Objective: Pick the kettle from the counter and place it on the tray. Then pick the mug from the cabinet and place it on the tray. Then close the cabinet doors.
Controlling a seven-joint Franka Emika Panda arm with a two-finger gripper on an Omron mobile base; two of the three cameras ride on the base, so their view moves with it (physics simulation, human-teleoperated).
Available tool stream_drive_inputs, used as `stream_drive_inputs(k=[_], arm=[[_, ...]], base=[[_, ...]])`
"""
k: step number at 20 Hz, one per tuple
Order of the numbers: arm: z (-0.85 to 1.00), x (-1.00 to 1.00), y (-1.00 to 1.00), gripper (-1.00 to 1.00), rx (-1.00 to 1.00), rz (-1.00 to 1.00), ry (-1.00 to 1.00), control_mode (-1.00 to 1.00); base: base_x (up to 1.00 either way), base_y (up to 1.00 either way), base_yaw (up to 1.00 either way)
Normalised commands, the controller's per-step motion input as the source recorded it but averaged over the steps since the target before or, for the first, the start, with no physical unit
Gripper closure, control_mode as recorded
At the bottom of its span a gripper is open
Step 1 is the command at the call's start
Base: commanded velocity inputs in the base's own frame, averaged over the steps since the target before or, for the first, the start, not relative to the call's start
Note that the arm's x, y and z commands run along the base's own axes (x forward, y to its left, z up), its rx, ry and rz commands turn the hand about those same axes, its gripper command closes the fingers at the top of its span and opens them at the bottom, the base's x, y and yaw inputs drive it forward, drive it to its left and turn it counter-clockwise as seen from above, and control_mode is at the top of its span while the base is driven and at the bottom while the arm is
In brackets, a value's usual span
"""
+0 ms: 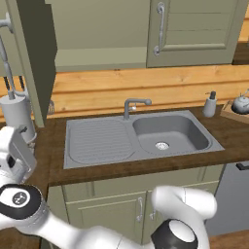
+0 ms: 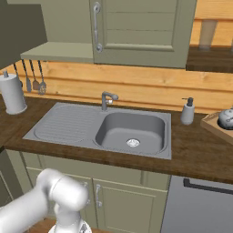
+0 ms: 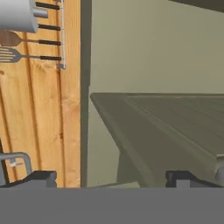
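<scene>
Silvery kettle (image 2: 226, 118) sits on tray (image 2: 214, 126); gripper (image 3: 111, 180) jaws wide apart, empty, facing the left cabinet door (image 3: 175, 131).

Kettles: one, the kettle (image 1: 240, 103) sitting on the tray (image 1: 232, 115) at far right.
Trays: one.
Soap pump bottles: one, the soap pump bottle (image 2: 187, 111) beside the sink.
Sinks: one sink (image 1: 138, 137), one bowl, one ribbed drainer.
Taps: one tap (image 2: 107, 98) behind the bowl.
Wall cabinet doors: two, the left door (image 1: 36, 58) swung open, the right door (image 2: 143, 29) shut.
Hanging utensils: four counted on the utensil rail (image 2: 32, 75).
Paper towel rolls: one paper towel roll (image 2: 12, 94) at left.
</scene>
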Motion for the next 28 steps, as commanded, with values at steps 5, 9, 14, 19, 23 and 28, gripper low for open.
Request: stream_drive_inputs(k=[5, 9, 14, 19, 23, 28], arm=[[0.34, 0.59, 0.05, -1.00, 0.00, 0.00, 0.20, -1.00], [0.33, 0.72, 0.00, -1.00, 0.00, -0.01, 0.23, -1.00], [0.31, 0.26, -0.47, -1.00, 0.00, -0.01, 0.12, -1.00], [0.30, 0.02, -0.89, -1.00, 0.00, 0.00, 0.03, -1.00], [0.25, 0.10, -1.00, -1.00, 0.01, 0.00, 0.07, -1.00], [0.18, 0.24, -1.00, -1.00, 0.04, 0.00, 0.08, -1.00]], base=[[0.00, 0.00, 0.00], [0.00, 0.00, 0.00], [0.00, 0.00, 0.00], [0.00, 0.00, 0.00], [0.00, 0.00, 0.00], [0.00, 0.00, 0.00]])
